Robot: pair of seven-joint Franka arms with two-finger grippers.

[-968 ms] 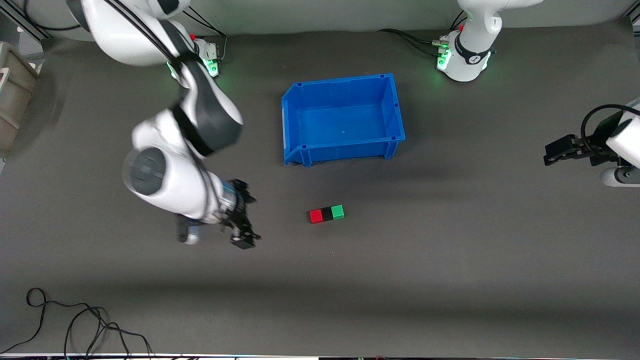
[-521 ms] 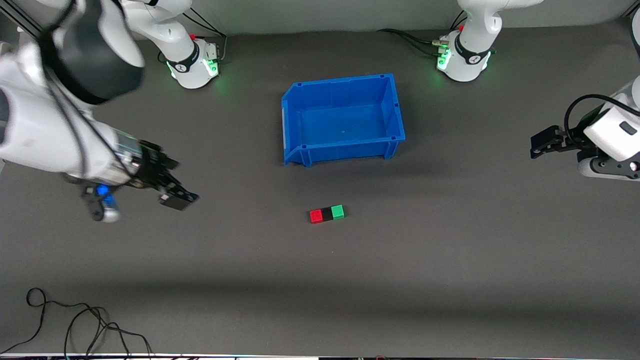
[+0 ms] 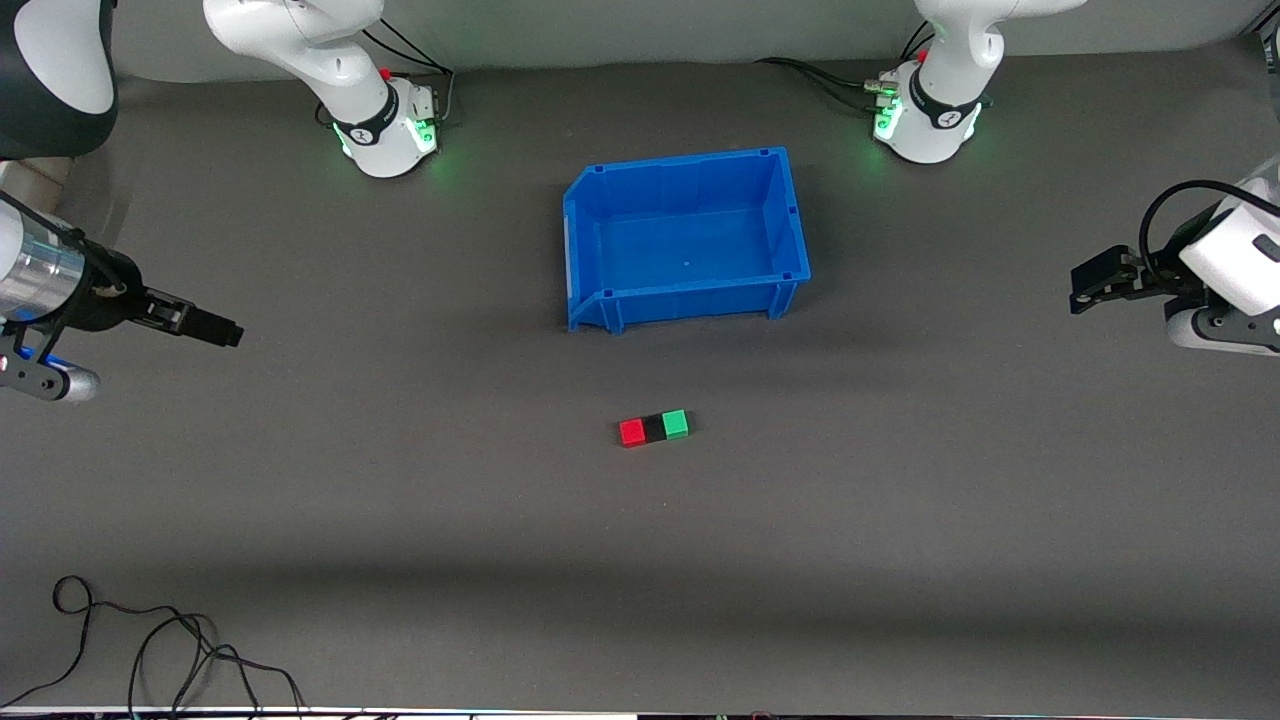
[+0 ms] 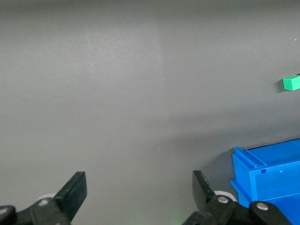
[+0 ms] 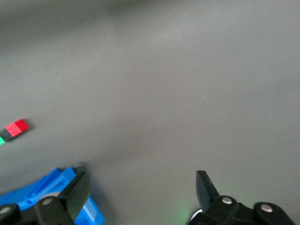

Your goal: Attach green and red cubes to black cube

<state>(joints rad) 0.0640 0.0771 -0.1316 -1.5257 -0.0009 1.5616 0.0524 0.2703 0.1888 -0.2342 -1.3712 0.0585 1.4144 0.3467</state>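
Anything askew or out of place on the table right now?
Nothing stands out. The small red cube, matte black cube and green cube sit joined in one row, nearer the camera than the upright blue plastic bin.

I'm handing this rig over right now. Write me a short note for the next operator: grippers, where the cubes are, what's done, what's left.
Left gripper: open, holding nothing, over bare table at the left arm's end.
Right gripper: open, holding nothing, over bare table at the right arm's end.
Cubes: red cube, black cube and green cube sit in one touching row on the table, black in the middle, nearer the front camera than the blue bin.
Done: both coloured cubes appear joined to the black one.
Left: apparently nothing; perhaps confirm the joints hold. Neither arm is near the cubes.
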